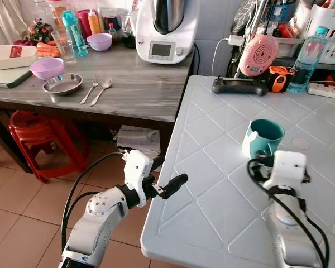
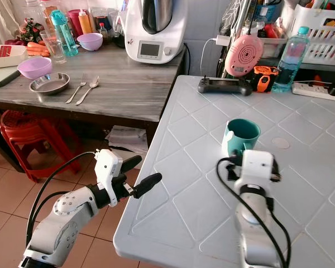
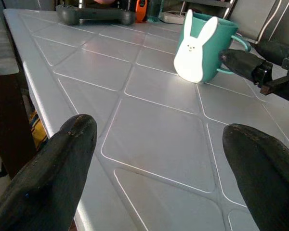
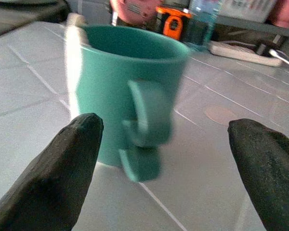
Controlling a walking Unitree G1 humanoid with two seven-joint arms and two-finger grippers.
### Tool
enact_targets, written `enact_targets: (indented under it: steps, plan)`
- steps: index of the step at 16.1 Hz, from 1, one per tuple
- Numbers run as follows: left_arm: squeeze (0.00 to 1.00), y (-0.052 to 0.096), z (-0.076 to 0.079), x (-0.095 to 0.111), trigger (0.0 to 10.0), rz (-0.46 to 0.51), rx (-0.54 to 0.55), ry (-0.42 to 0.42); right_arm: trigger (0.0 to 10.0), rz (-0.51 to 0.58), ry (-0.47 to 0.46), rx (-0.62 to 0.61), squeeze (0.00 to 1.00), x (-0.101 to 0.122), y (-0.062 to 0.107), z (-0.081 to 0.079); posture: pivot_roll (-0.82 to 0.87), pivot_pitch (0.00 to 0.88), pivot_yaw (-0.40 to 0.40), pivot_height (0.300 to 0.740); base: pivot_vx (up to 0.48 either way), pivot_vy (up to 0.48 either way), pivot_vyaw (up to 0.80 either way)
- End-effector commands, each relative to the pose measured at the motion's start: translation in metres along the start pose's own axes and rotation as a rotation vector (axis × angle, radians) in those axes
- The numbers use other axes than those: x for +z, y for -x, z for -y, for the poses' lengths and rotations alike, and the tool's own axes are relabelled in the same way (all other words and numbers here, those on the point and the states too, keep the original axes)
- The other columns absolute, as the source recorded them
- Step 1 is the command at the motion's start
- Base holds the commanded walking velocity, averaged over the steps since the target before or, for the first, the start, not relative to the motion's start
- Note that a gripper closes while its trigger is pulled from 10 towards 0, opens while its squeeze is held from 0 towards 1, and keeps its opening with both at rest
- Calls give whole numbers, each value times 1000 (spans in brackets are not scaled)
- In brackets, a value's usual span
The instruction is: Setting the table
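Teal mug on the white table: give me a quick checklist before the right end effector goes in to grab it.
1. Mug upright on the white table: ok.
2. Right end effector open, fingers either side of the handle: ok.
3. Contact with the mug: not yet, fingers apart from it.
4. Mug contents: cannot tell.
5. Left end effector at the table's left edge, apart from the mug: ok.
6. Controller and water bottle stand at the far edge, beyond the mug: ok.

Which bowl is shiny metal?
The shallow round metal bowl at the wooden counter's front edge, beside the fork. The two other bowls, purple plastic, stand behind it.
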State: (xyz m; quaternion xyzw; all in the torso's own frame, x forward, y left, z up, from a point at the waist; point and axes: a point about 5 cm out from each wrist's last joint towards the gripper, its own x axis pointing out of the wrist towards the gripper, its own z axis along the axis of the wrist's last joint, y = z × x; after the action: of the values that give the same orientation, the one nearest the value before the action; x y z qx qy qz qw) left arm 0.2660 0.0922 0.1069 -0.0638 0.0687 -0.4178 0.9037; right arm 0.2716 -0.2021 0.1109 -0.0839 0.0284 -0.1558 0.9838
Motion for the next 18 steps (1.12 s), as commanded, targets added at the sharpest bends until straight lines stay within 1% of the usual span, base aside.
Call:
enact_targets:
  steps: [1,5,9,10,11,12,13,14,18]
  plan:
    - [0,-1,0,2,10000,-1,-8,-12,10000,34,-10,17,0,8,-2,-4,-29,10,47,740,0,0,0]
    - [0,1,-1,1,10000,-7,5,-16,10000,28,-12,34,0,9,-15,-2,-25,13,44,740,0,0,0]
    - [0,1,-1,2,10000,-6,8,-16,10000,6,-24,31,0,4,-15,4,-23,17,44,740,0,0,0]
    - [0,1,-1,2,10000,-7,7,-16,8392,6,-27,33,0,3,-15,5,-25,16,45,740,0,0,0]
    - [0,1,-1,1,10000,-8,5,-17,941,3,-36,32,0,1,-15,6,-26,16,47,740,0,0,0]
    - [0,0,-1,1,10000,-8,4,-17,941,3,-37,31,0,1,-15,7,-26,16,47,740,0,0,0]
    - [0,0,-1,2,10000,-7,4,-17,275,4,-36,32,0,1,-16,7,-25,16,48,740,0,0,0]
    - [0,0,-1,2,10000,-8,5,-20,0,6,-37,38,0,1,-17,7,-26,16,48,740,0,0,0]
    - [0,0,-2,2,10000,-9,9,-21,0,2,-49,51,0,-1,-16,5,-23,15,48,740,0,0,0]
